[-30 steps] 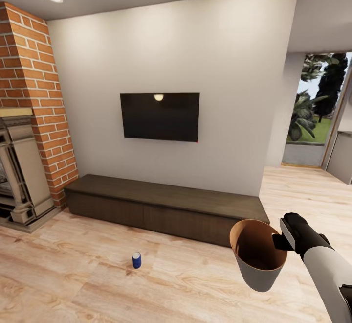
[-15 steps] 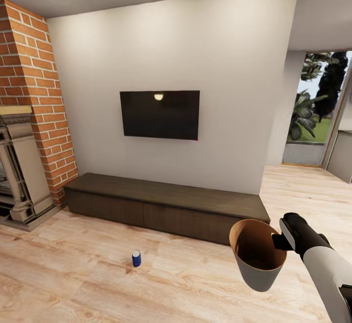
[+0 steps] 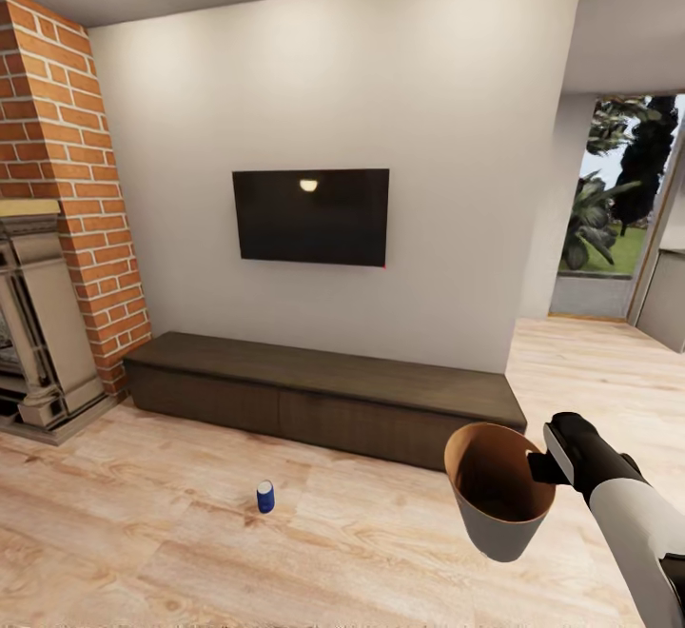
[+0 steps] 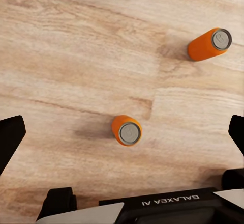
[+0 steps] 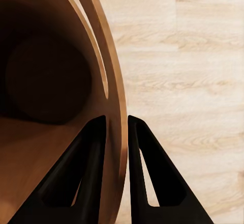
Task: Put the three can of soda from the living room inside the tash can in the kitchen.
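Light wood flooring point(image 3: 190, 552) runs across the living room to a white wall point(image 3: 381, 86) carrying a black TV point(image 3: 311, 217), with a long low dark-wood cabinet point(image 3: 323, 400) along the wall's foot. At the head view's left a brick column point(image 3: 67, 181) rises beside a pale stone fireplace point(image 3: 38, 333), and far right a glazed opening point(image 3: 618, 190) looks onto greenery.

From the head camera, the right arm point(image 3: 637, 523) reaches in from the lower right corner, carrying the trash can point(image 3: 499, 495) upright above the floor, grey outside and tan-brown inside. The right wrist view gives the detail of the grasp: the right gripper point(image 5: 117, 127) has one black finger point(image 5: 81, 173) inside the bin and the other outside, pinched on the thin wall point(image 5: 118, 102) at the rim, close by the handle slot. The bin's dark bottom looks bare as far as it can be seen.

A dark blue soda can point(image 3: 265, 496) stands upright on the floor in front of the cabinet, well apart from the bin.

Looking down past the left gripper point(image 4: 122, 132), the left wrist camera sees two orange soda cans on the planks, apart from each other: one point(image 4: 127, 130) between the spread fingertips, the other point(image 4: 209, 44) further off. The fingers stand wide apart, holding nothing.
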`<state>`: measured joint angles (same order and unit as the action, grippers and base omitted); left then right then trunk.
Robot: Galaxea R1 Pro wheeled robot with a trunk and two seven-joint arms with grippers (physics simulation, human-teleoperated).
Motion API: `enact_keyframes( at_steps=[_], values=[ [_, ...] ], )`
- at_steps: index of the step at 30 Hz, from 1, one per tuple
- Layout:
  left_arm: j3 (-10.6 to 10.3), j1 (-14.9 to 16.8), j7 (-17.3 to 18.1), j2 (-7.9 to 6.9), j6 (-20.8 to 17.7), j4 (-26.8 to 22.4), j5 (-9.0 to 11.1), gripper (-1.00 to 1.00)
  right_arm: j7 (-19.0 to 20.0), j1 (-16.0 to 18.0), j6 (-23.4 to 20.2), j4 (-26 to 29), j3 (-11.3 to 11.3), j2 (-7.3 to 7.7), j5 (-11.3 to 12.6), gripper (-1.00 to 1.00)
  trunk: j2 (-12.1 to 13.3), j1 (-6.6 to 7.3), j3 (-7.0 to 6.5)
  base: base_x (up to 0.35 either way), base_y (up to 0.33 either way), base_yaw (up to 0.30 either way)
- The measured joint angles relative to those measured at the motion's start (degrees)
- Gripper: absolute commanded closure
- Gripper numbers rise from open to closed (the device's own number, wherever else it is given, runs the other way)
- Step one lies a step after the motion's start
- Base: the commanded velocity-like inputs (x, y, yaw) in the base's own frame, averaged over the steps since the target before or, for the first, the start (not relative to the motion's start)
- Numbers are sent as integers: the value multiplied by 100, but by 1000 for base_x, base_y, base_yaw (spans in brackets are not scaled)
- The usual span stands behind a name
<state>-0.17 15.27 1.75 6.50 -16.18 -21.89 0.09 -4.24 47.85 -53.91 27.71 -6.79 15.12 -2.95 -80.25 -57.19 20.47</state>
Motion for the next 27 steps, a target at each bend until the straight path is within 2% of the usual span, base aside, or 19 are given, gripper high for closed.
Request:
enact_keyframes(
  at_steps=[7, 27],
  values=[
    [-3, 0, 1, 0, 0, 0, 0, -100, 6, 0, -5, -5, 0, 0, 3, 100, -281, -154, 187, 0, 0, 0],
    [-2, -2, 7, 0, 17, -9, 4, -100, 2, 1, -8, -27, 0, 5, 6, 100, -282, -154, 374, 0, 0, 0]
  ],
)
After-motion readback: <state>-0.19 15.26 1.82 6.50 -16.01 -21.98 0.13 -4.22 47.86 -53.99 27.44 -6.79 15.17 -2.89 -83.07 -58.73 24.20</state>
